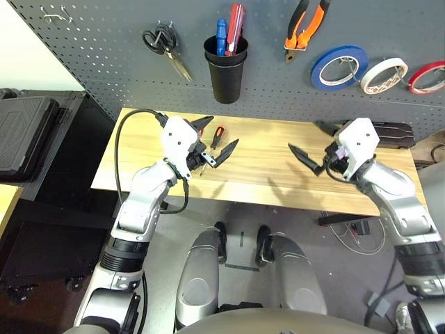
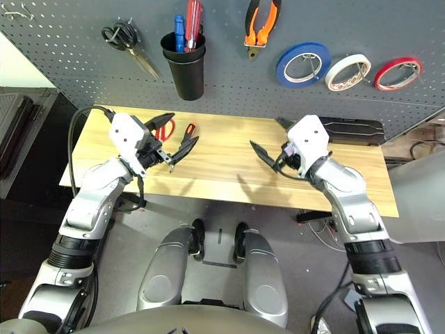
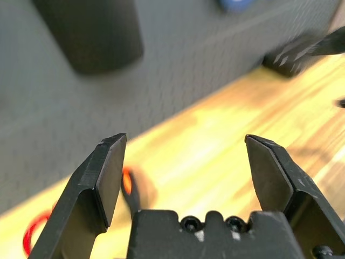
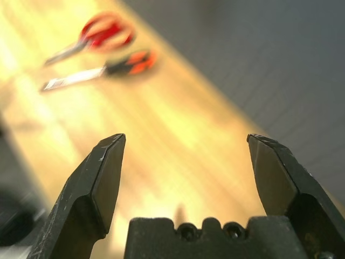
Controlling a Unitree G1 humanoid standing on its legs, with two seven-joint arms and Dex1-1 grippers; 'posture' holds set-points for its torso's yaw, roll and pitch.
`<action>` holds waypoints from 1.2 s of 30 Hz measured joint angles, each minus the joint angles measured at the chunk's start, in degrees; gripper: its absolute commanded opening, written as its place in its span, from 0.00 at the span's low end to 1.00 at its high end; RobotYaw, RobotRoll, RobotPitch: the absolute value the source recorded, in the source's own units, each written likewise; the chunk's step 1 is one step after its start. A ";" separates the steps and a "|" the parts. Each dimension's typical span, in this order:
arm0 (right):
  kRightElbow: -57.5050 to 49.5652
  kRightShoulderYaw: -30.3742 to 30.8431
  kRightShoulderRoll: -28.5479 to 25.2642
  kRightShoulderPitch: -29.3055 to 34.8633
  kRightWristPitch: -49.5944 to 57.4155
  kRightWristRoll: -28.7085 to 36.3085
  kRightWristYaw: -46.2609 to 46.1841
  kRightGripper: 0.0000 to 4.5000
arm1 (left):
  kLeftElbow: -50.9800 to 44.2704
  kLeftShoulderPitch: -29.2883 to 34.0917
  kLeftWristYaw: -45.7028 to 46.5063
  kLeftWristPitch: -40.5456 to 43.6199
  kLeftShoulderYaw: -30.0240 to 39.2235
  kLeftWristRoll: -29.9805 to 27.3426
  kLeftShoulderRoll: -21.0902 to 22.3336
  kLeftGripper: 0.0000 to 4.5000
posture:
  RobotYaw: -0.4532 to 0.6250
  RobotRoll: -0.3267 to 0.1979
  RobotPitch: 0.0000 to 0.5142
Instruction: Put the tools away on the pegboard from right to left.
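While both grippers [image 2: 169, 138] [image 2: 266, 158] gape empty, red-handled scissors [image 4: 94, 35], slim black-orange screwdriver [image 4: 102, 70] lie on table [image 2: 222, 174].

- Light was even and bright on the table [image 1: 264, 177], with soft arm shadows.
- In the right wrist view the scissors [image 4: 99, 33] and screwdriver [image 4: 102, 71] were blurred.
- The cup [image 3: 89, 32] and pegboard [image 3: 215, 48] were out of focus in the left wrist view.

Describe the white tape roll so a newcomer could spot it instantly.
Look at the dark grey pegboard behind the wooden table. Three tape rolls hang in a row at its right end. The white tape roll is the middle one, between the blue roll and the red roll.
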 measured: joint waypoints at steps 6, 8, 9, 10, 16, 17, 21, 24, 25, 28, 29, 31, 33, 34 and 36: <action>-0.64 4.52 -0.09 -0.59 6.36 -2.21 1.41 1.00 | 5.08 -0.06 2.12 5.27 -1.89 2.70 -1.29 1.00 | 0.58 0.62 0.64; -1.09 5.98 -0.10 -0.55 7.64 -3.07 1.71 1.00 | 6.59 -0.25 2.69 5.35 -2.14 3.24 -1.83 1.00 | 0.57 0.62 0.66; -1.30 6.74 -0.09 -0.47 7.84 -3.64 1.93 1.00 | 7.70 -0.63 3.35 5.35 -2.29 3.82 -2.22 1.00 | 0.57 0.62 0.67; -1.36 7.44 -0.09 -0.34 7.86 -3.97 2.03 1.00 | 9.09 -1.29 3.88 5.35 -2.37 4.23 -2.68 1.00 | 0.57 0.62 0.68; -2.26 8.55 1.18 0.56 9.24 -5.34 1.68 1.00 | 18.58 -8.71 7.97 7.50 -2.71 7.42 -4.94 1.00 | 0.55 0.62 0.72; -2.48 8.82 1.40 0.74 9.35 -5.70 1.42 1.00 | 21.12 -10.58 8.91 7.94 -2.71 8.12 -5.49 1.00 | 0.55 0.62 0.72; -3.75 9.08 2.06 1.71 9.94 -6.26 0.77 1.00 | 29.30 -16.59 11.32 8.48 -2.66 9.40 -7.19 1.00 | 0.53 0.62 0.75; -4.48 9.13 2.04 2.45 10.49 -6.39 0.38 1.00 | 36.34 -21.43 12.67 8.68 -2.57 10.36 -8.22 1.00 | 0.52 0.62 0.76; -4.70 9.13 2.00 2.77 10.65 -6.53 0.28 1.00 | 38.23 -22.39 12.94 8.55 -2.48 10.55 -8.46 1.00 | 0.52 0.62 0.77; -5.35 9.07 1.75 3.63 11.05 -6.98 -0.01 1.00 | 43.30 -24.48 13.13 8.24 -2.38 10.70 -9.21 1.00 | 0.50 0.62 0.79; -5.68 9.00 1.53 3.87 11.36 -7.05 -0.10 1.00 | 45.12 -25.39 13.14 8.18 -2.35 10.72 -9.60 1.00 | 0.50 0.62 0.80; -6.06 8.69 1.29 4.38 11.93 -7.11 -0.57 1.00 | 47.69 -26.77 13.19 7.56 -2.33 10.77 -10.40 1.00 | 0.49 0.62 0.81; -6.14 7.47 1.02 5.02 12.76 -7.09 -1.21 1.00 | 50.79 -28.29 13.51 6.20 -2.26 10.80 -11.17 1.00 | 0.47 0.62 0.82; -6.17 7.12 0.72 5.32 13.02 -7.09 -1.48 1.00 | 52.17 -28.94 13.65 5.79 -2.22 10.81 -11.44 1.00 | 0.46 0.62 0.82; -6.40 5.65 0.01 6.49 13.54 -7.06 -1.99 1.00 | 54.58 -30.00 13.84 4.68 -1.81 10.81 -12.06 1.00 | 0.45 0.62 0.82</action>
